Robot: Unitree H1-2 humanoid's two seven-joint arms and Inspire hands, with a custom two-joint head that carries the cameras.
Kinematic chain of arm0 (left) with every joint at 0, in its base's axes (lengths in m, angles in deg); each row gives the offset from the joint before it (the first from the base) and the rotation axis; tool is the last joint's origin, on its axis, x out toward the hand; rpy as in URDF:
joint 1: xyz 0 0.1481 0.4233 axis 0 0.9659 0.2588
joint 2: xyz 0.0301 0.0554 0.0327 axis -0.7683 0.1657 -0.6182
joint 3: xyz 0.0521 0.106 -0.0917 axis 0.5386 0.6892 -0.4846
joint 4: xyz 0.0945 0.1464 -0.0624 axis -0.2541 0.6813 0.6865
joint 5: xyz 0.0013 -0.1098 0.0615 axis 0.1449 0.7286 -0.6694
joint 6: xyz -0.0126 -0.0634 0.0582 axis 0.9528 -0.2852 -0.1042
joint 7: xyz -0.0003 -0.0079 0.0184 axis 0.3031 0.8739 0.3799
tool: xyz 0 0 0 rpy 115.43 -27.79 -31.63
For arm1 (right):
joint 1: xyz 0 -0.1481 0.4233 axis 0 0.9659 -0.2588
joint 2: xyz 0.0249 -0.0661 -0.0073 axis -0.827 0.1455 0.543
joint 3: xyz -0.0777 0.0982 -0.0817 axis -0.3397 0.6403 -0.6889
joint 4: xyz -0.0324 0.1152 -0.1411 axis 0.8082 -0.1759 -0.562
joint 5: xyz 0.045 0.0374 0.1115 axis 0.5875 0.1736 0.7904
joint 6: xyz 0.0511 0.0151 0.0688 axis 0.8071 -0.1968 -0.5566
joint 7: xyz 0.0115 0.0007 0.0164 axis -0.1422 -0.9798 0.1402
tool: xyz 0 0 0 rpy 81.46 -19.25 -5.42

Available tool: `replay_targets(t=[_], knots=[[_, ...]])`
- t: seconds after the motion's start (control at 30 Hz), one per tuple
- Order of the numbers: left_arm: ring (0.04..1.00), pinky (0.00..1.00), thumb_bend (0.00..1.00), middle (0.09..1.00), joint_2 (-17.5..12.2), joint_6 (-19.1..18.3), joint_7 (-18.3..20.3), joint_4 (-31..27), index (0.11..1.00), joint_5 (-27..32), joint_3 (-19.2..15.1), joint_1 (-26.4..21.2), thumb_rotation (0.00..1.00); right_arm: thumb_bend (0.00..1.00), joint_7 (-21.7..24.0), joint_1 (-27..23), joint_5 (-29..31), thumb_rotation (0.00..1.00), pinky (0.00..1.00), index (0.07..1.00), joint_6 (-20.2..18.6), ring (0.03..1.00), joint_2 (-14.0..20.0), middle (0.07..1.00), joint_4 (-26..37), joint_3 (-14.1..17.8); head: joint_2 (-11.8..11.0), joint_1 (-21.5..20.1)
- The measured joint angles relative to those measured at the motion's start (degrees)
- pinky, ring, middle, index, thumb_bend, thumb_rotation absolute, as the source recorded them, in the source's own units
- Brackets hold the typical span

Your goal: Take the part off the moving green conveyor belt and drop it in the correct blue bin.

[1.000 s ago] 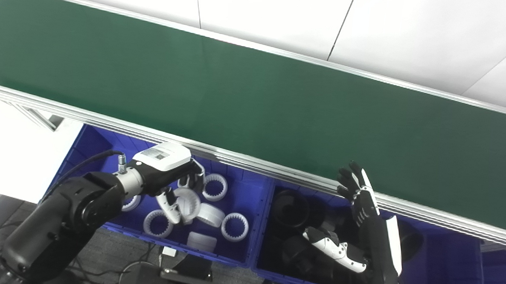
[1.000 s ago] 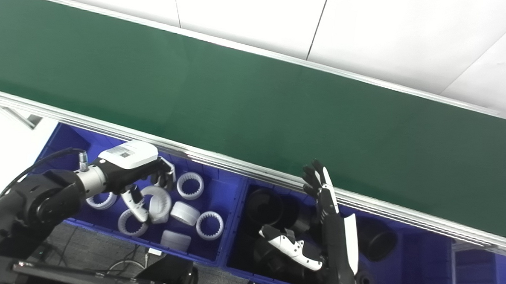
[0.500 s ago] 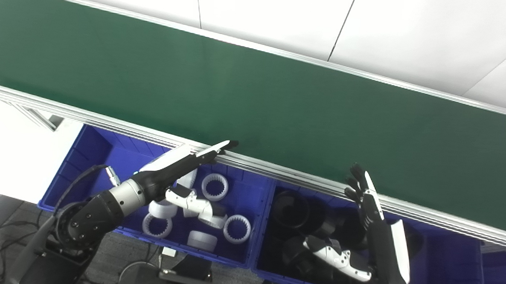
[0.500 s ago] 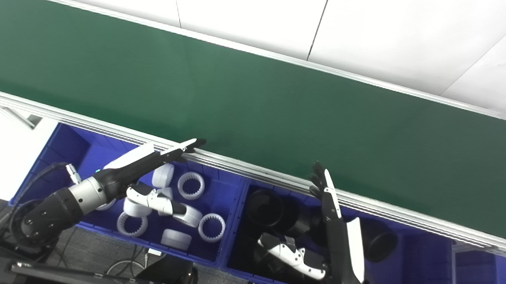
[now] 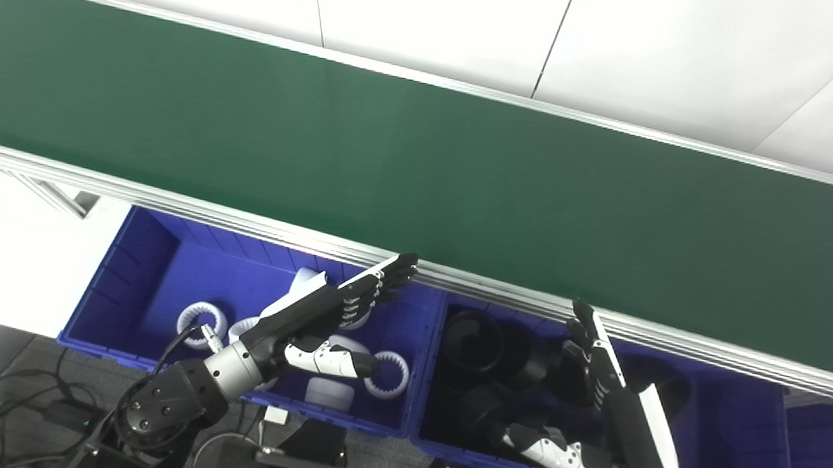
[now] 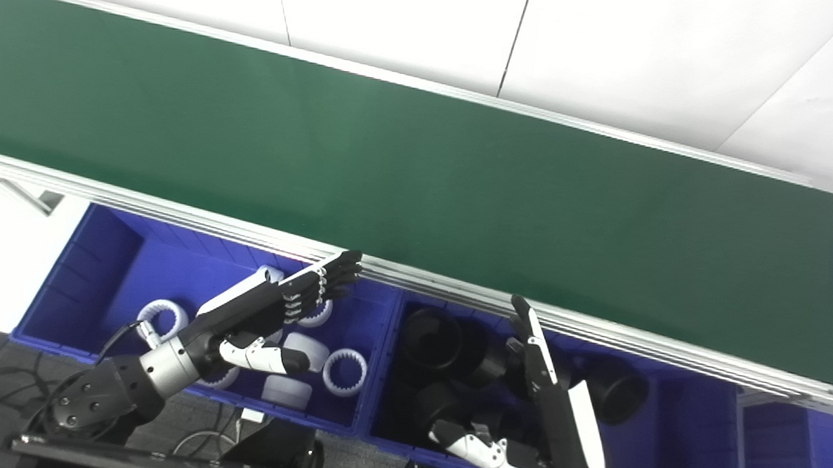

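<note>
Since a moment ago, the left hand (image 5: 336, 308) has been spread flat, released, over the white-ring bin (image 5: 145, 250); the right hand (image 5: 597, 361) is likewise extended, empty. No part is seen on the conveyor belt (image 5: 419, 164); both hands are best held ready beside it.

The green conveyor belt (image 5: 420, 157) lay bare from end to end, so room for a pass was left along its whole surface. Its aluminium front rail (image 5: 248, 221) overhung the far edge of both blue bins, barring a straight lift there. The left bin (image 5: 148, 250) was littered with white toothed rings (image 5: 198, 316), though bare floor was left at its far left. The right bin (image 5: 731, 430) was crowded with black cup-shaped parts (image 5: 474, 340). Both hands were held flat with fingers apart: the left hand (image 5: 336, 304) over the left bin, the right hand (image 5: 610, 383) over the right.
</note>
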Motion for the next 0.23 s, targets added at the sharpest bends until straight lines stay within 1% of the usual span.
replay_targets(t=[0.07,0.13,0.23], knots=[[1.000,1.00,0.74,1.000,-0.1,0.2,-0.3,0.0,1.000,-1.2,0.2,0.0,0.49,0.91,0.0,0.0,-0.2,0.41,0.91,1.000,-0.1,0.968,0.1,1.000,0.0,0.3,-0.3,0.6],[1.000,1.00,0.74,1.000,-0.3,1.6,-0.4,0.1,1.000,-3.3,0.6,-0.1,0.48,0.91,0.1,0.0,0.0,0.40,0.91,1.000,-0.1,0.963,0.1,0.999,0.0,0.3,-0.8,1.1],[1.000,1.00,0.74,1.000,-0.4,2.9,-0.6,0.6,1.000,-4.4,0.6,-0.1,0.47,0.92,0.1,0.0,2.9,0.40,0.90,1.000,-0.1,0.953,-0.4,0.991,-0.4,0.3,-1.1,0.7]])
